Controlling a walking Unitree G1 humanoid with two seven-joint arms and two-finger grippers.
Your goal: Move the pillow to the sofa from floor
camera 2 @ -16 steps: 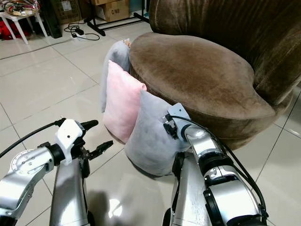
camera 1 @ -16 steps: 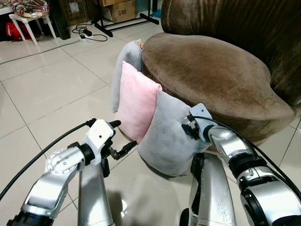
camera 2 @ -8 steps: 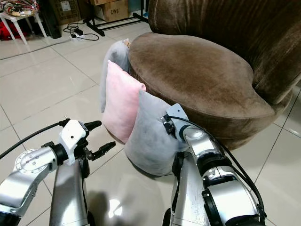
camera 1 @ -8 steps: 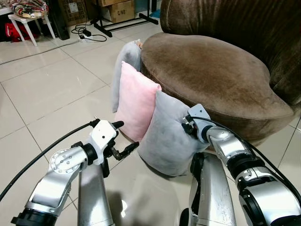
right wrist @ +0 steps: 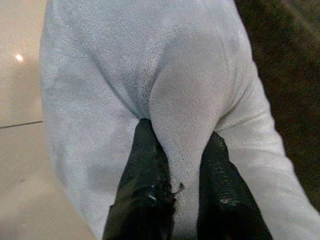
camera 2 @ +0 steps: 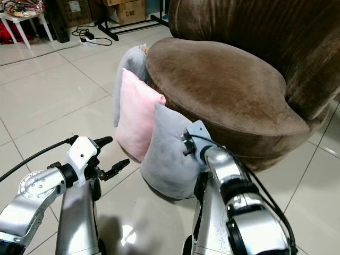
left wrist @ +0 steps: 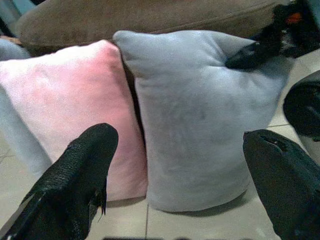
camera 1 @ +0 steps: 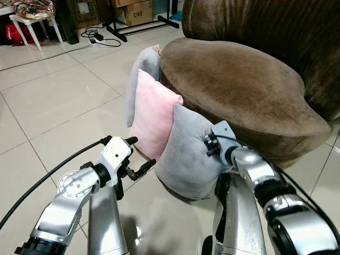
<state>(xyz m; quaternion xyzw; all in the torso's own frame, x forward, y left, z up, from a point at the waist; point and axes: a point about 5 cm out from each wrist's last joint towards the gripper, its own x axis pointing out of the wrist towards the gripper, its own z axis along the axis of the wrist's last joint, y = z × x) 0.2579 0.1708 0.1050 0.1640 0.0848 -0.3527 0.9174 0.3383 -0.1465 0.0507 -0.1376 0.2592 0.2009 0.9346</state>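
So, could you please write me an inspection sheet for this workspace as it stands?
Surface: glossy pale tiled floor.
Job's things: near grey pillow upright on the floor, leaning on the brown sofa; pink pillow and far grey pillow beside it.
Clutter: nothing seen near the pillows.
Grippers: right gripper pinches a fold of the near grey pillow; left gripper open, short of the pillows.
Cables: black cable along the left arm; cords on the floor.
Surroundings: white stool, cardboard boxes.
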